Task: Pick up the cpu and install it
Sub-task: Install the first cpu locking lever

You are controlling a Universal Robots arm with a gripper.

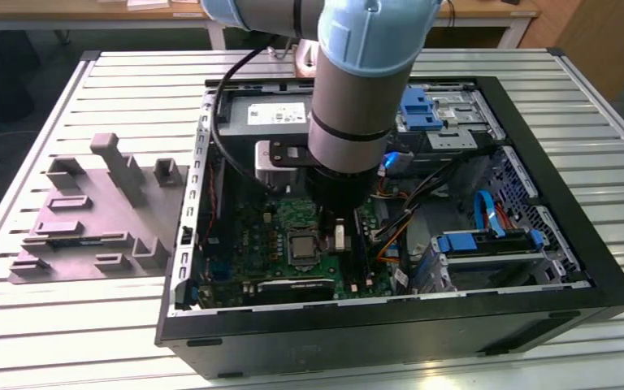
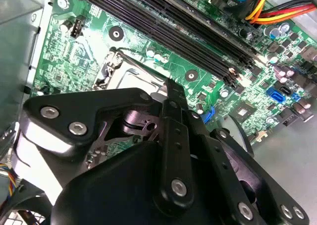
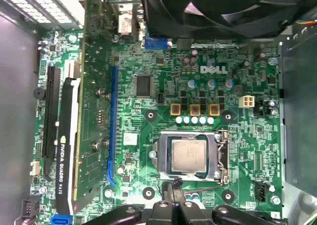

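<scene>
A pale slatted bench (image 1: 95, 325) carries an open computer case (image 1: 572, 276) lying on its side, and beside it, toward the exterior view's left, a grey plastic tray (image 1: 84, 236) with upright blocks. The arm (image 1: 361, 97) comes down from above into the case, over the green motherboard (image 1: 257, 236). In the first wrist view the cpu (image 3: 188, 154) lies flat in the dark metal-framed socket (image 3: 189, 155), its pale silvery top facing the camera and its edges square to the frame around it. The gripper (image 3: 172, 191) hangs just beside the socket's edge, its dark fingers (image 3: 174, 185) drawn close together with nothing between them; the tips look to stand at the rim of the frame, near the cpu but apart from it, holding nothing. Whether the tips touch the frame I cannot tell. In the second wrist view the gripper (image 2: 171, 86) points down toward the same socket (image 2: 130, 76), whose metal frame peeks out past the black linkage, with the long dark memory slots (image 2: 168, 17) running beyond it. In the first wrist view a black fan (image 3: 213, 12) sits at one end of the board and a graphics card (image 3: 67, 136) stands in a slot well apart from the socket.
</scene>
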